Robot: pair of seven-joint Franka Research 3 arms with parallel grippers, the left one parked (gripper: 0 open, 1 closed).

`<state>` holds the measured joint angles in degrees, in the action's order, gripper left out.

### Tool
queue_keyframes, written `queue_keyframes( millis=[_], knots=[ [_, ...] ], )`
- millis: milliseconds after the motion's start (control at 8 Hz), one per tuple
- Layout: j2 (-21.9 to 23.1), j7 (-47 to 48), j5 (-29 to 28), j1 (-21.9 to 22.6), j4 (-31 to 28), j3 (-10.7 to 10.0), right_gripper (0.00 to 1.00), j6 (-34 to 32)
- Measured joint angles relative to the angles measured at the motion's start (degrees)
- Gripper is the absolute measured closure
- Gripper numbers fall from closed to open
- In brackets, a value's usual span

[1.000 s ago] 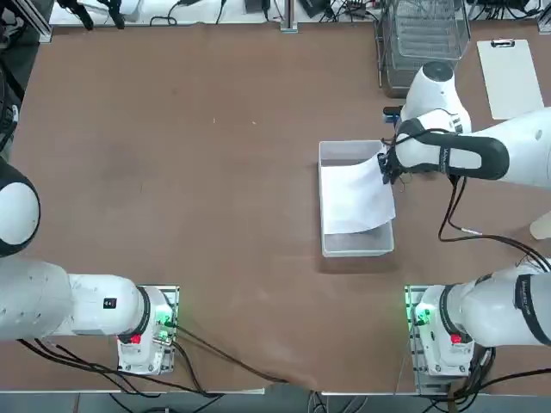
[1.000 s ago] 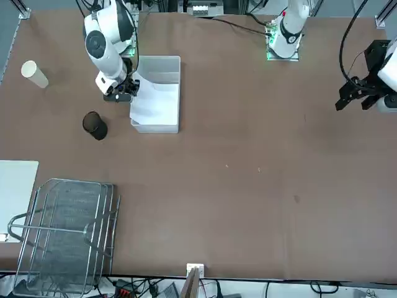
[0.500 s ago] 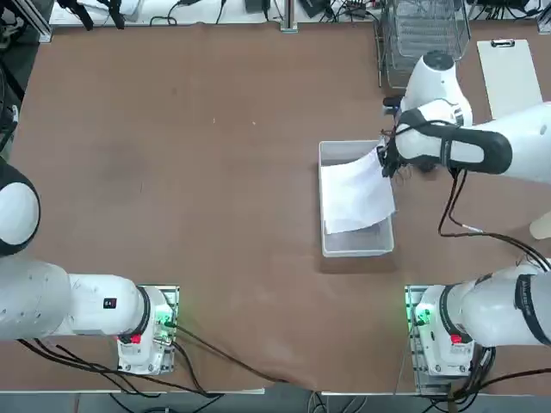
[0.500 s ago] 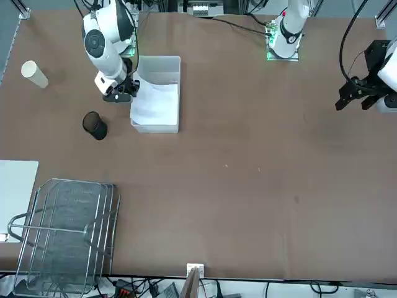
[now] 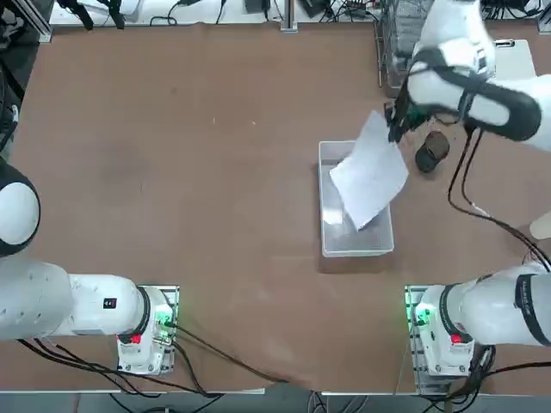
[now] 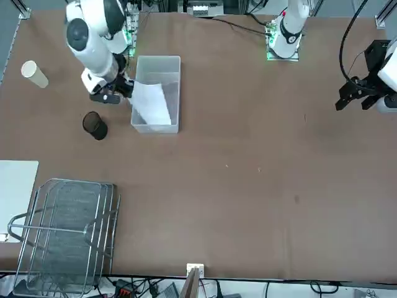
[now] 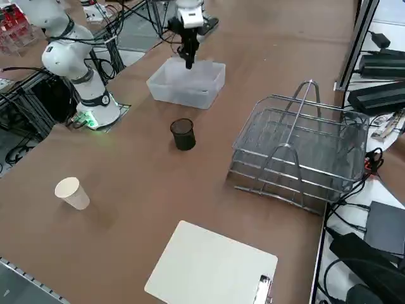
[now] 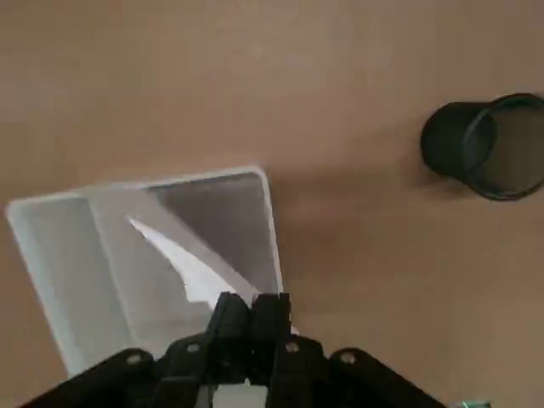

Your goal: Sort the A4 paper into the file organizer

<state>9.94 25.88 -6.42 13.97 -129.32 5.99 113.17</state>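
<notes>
- Top view: your right gripper (image 5: 393, 127) is above the table (image 5: 215, 206), beside the far right corner of the bin (image 5: 357, 246), and the sheet (image 5: 370, 176) slopes down from it, slantwise across the bin, with one side reaching out past the bin's right wall
- In that same view you have the black cup (image 5: 432, 151) to the right of the sheet, the rack (image 5: 392, 64) at the far edge of the table, partly behind your right arm (image 5: 469, 86), the clipboard (image 5: 515, 60) just beside it and the white cup (image 5: 541, 226) at the right edge
- Front view: you can see the sheet stretching from the gripper over the bin and covering part of its opening; the rack stands well apart from it, in the near left of the picture, so your sheet is outside the rack
- Right side view: your gripper points down over the bin, the black cup stands upright between bin and clipboard, and the rack is on the far side of the clipboard from the white cup; you can't make out the sheet clearly here
- Right wrist view: your fingers (image 8: 232, 316) are clenched on the edge of the sheet, which shows as a narrow, pointed white strip against the bin; the black cup is well apart from them
</notes>
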Motion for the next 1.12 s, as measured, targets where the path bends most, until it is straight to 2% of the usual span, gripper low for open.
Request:
queue_keyframes(
  millis=[250,625,875,1125],
  knots=[
    [0.3,0.0,0.01,-4.55,7.78,-0.22,0.99,-4.88],
    [0.0,0.0,0.01,-10.17,16.63,-0.33,0.99,-6.14],
    [-1.87,-0.02,0.23,-12.81,23.48,-0.37,0.99,-7.12],
    [-5.21,0.03,2.11,-14.38,33.05,-0.41,0.99,-10.53]
  ],
)
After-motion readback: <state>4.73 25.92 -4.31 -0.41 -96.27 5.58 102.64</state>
